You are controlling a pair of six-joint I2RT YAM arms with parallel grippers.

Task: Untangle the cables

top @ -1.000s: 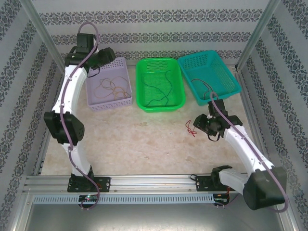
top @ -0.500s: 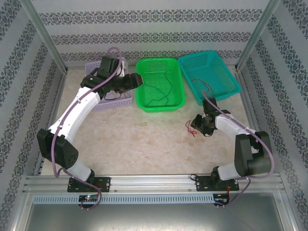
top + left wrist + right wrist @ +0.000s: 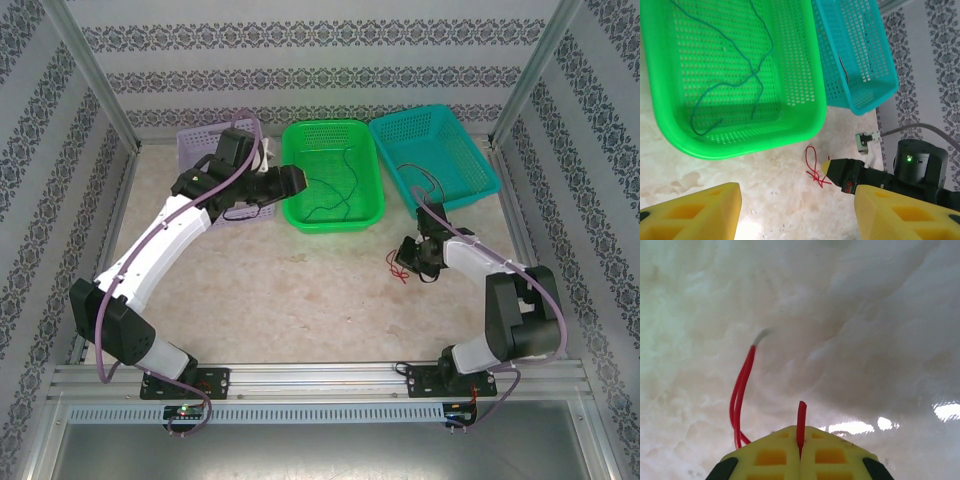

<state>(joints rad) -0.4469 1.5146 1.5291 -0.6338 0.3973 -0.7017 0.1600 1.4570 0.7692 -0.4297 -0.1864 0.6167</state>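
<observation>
Pale marbled table, patterned walls. Left arm's yellow fingers (image 3: 695, 210) stand apart by the green perforated plastic basket (image 3: 330, 225) at the far edge. Right of centre, right arm's fingers (image 3: 770, 455) are clamped on the thin red cable (image 3: 740, 390), probably light, limp and slippery; grip near one end.

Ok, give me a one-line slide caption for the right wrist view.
Right end effector shut on the red cable, its loop lying on the pale marbled table.
</observation>
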